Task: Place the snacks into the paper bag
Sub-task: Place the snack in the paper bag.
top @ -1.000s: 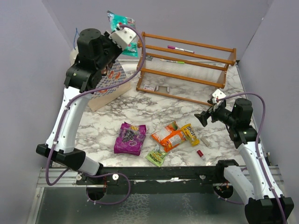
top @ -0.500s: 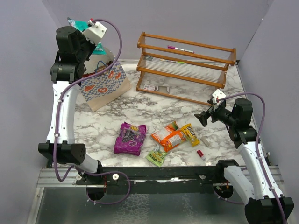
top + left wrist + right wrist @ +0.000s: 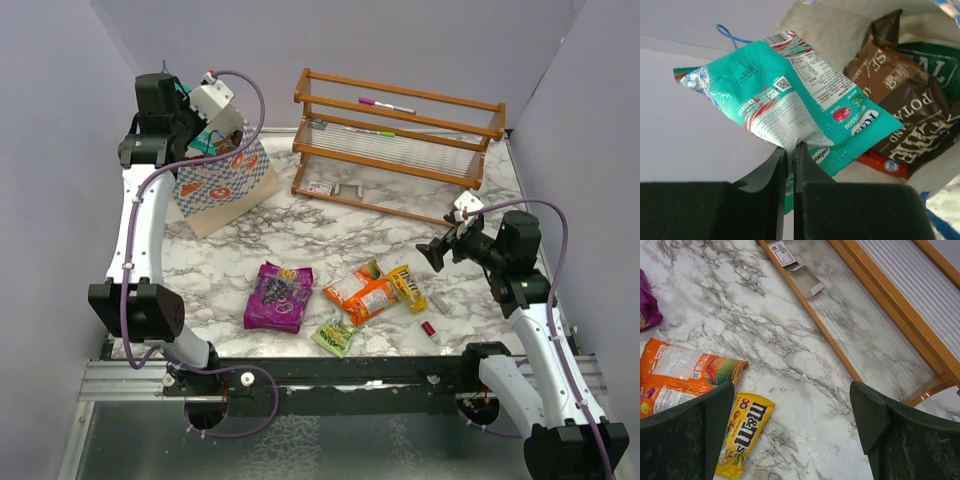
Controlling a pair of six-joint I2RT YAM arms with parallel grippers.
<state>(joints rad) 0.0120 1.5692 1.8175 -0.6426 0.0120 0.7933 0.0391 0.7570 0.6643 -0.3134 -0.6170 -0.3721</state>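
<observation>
Above bag (image 3: 225, 190), left gripper (image 3: 790, 149) pinches teal packet (image 3: 785, 95) (near-closed).

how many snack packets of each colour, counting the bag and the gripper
purple crinkly packet: 1
orange crinkly packet: 2
yellow crinkly packet: 1
small light-green packet: 1
teal crinkly packet: 1
brown crinkly packet: 1
large green multipack: 1
red crinkly packet: 1
total: 9

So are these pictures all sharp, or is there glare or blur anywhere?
Top external: even, soft light, no harsh shadows or glare. Left wrist: the teal packet reads sharply, with shine at its crinkled corner. Right wrist: the marble table is crisp, the yellow packet legible.
</observation>
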